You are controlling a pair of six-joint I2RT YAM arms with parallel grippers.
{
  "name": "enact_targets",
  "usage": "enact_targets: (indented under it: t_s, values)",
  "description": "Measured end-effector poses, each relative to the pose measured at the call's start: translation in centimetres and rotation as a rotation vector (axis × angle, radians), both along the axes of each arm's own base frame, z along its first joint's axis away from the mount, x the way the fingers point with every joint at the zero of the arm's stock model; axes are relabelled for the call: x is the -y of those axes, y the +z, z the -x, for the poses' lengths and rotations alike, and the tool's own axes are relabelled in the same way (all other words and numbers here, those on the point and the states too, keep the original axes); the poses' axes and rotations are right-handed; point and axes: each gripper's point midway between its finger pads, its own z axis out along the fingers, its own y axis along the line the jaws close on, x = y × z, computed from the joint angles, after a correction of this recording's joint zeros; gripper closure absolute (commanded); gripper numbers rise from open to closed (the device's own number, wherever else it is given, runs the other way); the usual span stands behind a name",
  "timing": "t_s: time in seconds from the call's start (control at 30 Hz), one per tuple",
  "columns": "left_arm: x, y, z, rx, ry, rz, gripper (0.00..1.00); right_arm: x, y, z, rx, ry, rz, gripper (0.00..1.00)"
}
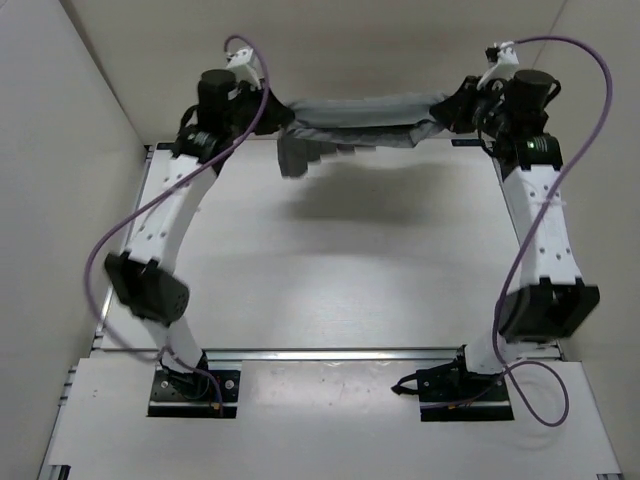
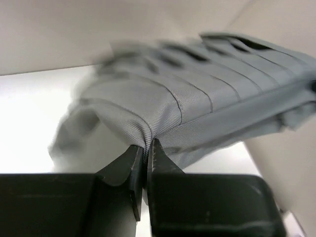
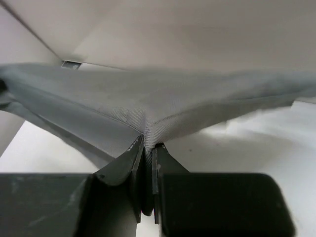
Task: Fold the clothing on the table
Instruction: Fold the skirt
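My left gripper (image 2: 145, 148) is pinching a stitched fold of the clothing (image 2: 197, 94) between its two fingers; the jaws are standing almost together, with only cloth between them. My right gripper (image 3: 148, 143) is doing the same at the other end, closed narrow on a corner where the seams are meeting.

From each grip the grey fabric is running outward toward the other arm, so the garment is hanging as a stretched band between both grippers. As far as I can judge, it is hanging above the table (image 1: 330, 280) and not resting on it, because its shadow is lying on the white surface underneath.

In the top view the left gripper is standing at about 11 o'clock of the table and the right one at about 1 o'clock. The clothing is spanning the 12 o'clock side between them. Near the left end one part is sagging down toward 6 o'clock. The metal rail (image 1: 330, 352) is lying at 6 o'clock, well apart from the cloth.

I am judging that I am in the lifting and spreading step, and I am not seeing a finished fold. The next move is calling for both arms to travel together toward 6 o'clock and lower evenly, with equal tension, so the sagging part is not bunching when the cloth is landing
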Motion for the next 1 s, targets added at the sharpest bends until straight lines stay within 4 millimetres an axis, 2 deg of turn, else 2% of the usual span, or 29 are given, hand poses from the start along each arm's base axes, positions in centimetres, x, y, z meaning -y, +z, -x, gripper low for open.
enact_targets:
  t_s: [0.03,0.1,0.13,0.17,0.23,0.27,0.33,0.37,0.4,0.43,0.47,0.5,0.53,0.6,0.73,0.8,0.87,1.0]
  values:
    - [-0.5,2.3,1.9,0.055,-0.004,0.019,1.0,-0.1,1.0,1.5,0.031,0.004,0.005,1.0]
    - [-1.3,4.4,5.9,0.11,-0.027,0.05,1.0,-0.6,1.1,4.7,0.059,0.03,0.008,1.0]
    - [-1.7,4.3,8.0,0.124,-0.042,0.063,1.0,-0.9,-0.1,6.2,0.046,0.045,0.005,1.0]
    - [-2.0,3.3,9.7,0.11,-0.054,0.064,1.0,-1.1,-1.9,7.5,0.02,0.059,0.001,1.0]
    - [-2.2,-1.1,11.9,0.039,-0.07,0.051,1.0,-1.5,-6.9,9.7,-0.059,0.079,-0.008,1.0]
    - [-2.3,-4.3,12.7,-0.023,-0.072,0.034,1.0,-1.7,-10.2,11.0,-0.126,0.084,-0.015,1.0]
    - [-2.2,-12.9,14.8,-0.209,-0.073,-0.023,1.0,-1.9,-17.1,13.3,-0.288,0.081,-0.027,1.0]
    - [-2.4,-17.2,16.4,-0.315,-0.074,-0.052,1.0,-2.2,-20.5,14.7,-0.384,0.084,-0.038,1.0]
    - [-2.7,-21.0,18.4,-0.418,-0.072,-0.083,1.0,-2.6,-24.2,16.6,-0.502,0.088,-0.051,1.0]
    - [-3.2,-24.3,20.7,-0.522,-0.075,-0.113,1.0,-3.1,-27.0,18.7,-0.602,0.097,-0.06,1.0]
    - [-3.6,-26.3,22.7,-0.597,-0.076,-0.133,1.0,-3.6,-29.0,20.9,-0.691,0.107,-0.071,1.0]
    - [-3.9,-27.5,24.2,-0.649,-0.074,-0.147,1.0,-3.9,-30.1,22.3,-0.747,0.114,-0.078,1.0]
    - [-4.2,-27.8,25.1,-0.675,-0.073,-0.152,1.0,-4.1,-30.7,23.5,-0.784,0.118,-0.083,1.0]
    - [-4.3,-26.7,25.6,-0.658,-0.068,-0.137,1.0,-4.3,-30.0,24.1,-0.772,0.118,-0.089,1.0]
    - [-4.4,-23.4,24.5,-0.547,-0.052,-0.075,1.0,-4.2,-26.9,22.6,-0.646,0.116,-0.104,1.0]
    - [-4.4,-22.9,23.9,-0.536,-0.049,-0.046,1.0,-4.1,-26.3,21.6,-0.627,0.121,-0.114,1.0]
    - [-4.4,-23.5,22.9,-0.562,-0.042,-0.043,1.0,-4.2,-26.6,20.5,-0.646,0.129,-0.121,1.0]
    - [-4.1,-26.4,20.1,-0.674,-0.032,-0.082,1.0,-4.0,-28.3,17.7,-0.726,0.124,-0.127,1.0]
